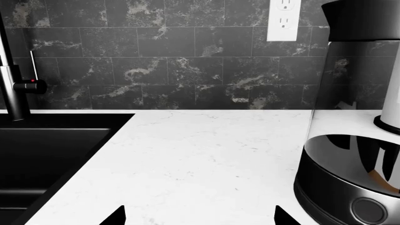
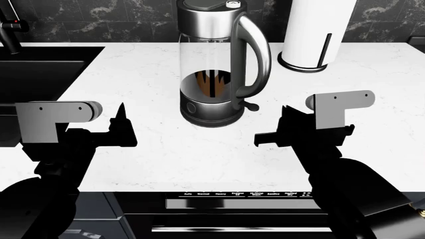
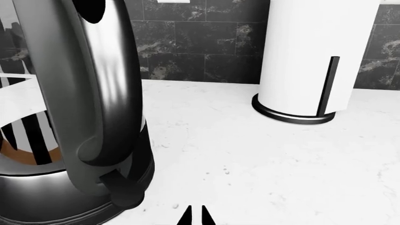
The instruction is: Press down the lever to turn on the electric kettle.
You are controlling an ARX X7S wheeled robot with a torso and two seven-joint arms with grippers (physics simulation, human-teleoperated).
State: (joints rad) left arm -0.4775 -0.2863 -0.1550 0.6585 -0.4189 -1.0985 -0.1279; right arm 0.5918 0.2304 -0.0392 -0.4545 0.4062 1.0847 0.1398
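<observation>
The electric kettle (image 2: 211, 64) stands upright on the white counter, with a glass body, steel base and lid, and its loop handle (image 2: 256, 55) turned to the right. The lever (image 2: 251, 106) is a small dark tab at the foot of the handle. In the right wrist view the lever (image 3: 125, 190) sits close ahead, a little to one side of my right gripper (image 3: 195, 218), which is shut and empty. My right gripper (image 2: 267, 138) hovers in front of and right of the kettle. My left gripper (image 1: 200, 216) is open and empty, with the kettle (image 1: 350, 140) at the view's edge.
A tall white paper-towel roll (image 2: 315, 30) stands behind the kettle to the right. A black sink (image 2: 40, 74) with a black faucet (image 1: 12, 79) lies at the left. A wall outlet (image 1: 283, 18) is on the dark tiled backsplash. A round button (image 1: 367, 211) sits on the kettle's base.
</observation>
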